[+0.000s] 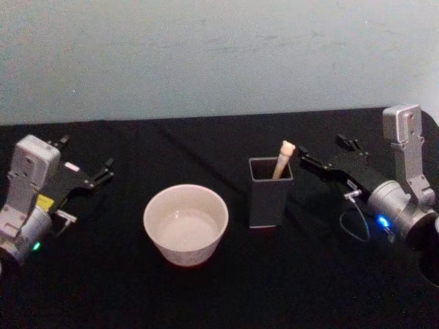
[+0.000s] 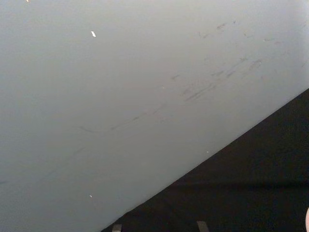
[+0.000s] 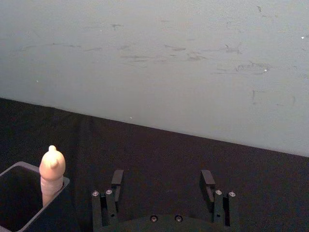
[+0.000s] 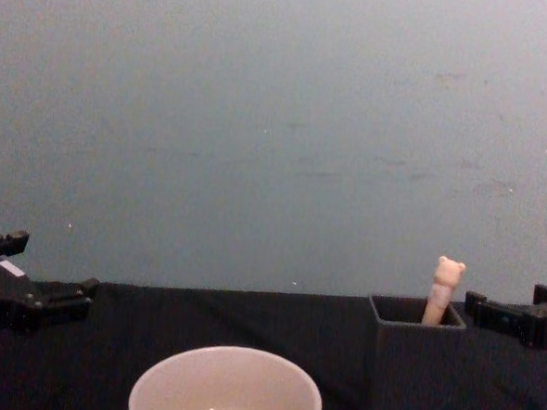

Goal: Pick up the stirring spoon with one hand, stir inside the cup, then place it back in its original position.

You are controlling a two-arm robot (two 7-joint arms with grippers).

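Note:
The stirring spoon (image 1: 283,160) stands in the dark grey square holder (image 1: 269,192), its pale bear-topped handle (image 4: 443,290) sticking out above the rim. The wide cream cup (image 1: 185,223) sits on the table to the left of the holder and also shows in the chest view (image 4: 227,388). My right gripper (image 1: 326,152) is open, just right of the holder and level with its top. In the right wrist view its fingertips (image 3: 117,178) stand wide apart, with the spoon handle (image 3: 51,171) and holder (image 3: 19,198) off to one side. My left gripper (image 1: 86,154) is open at the far left, apart from the cup.
A black cloth covers the table (image 1: 219,295), which ends at a pale grey-blue wall (image 1: 219,55) behind. The left wrist view looks at that wall (image 2: 120,96) and a strip of black cloth (image 2: 251,183). Bare cloth lies in front of the cup and the holder.

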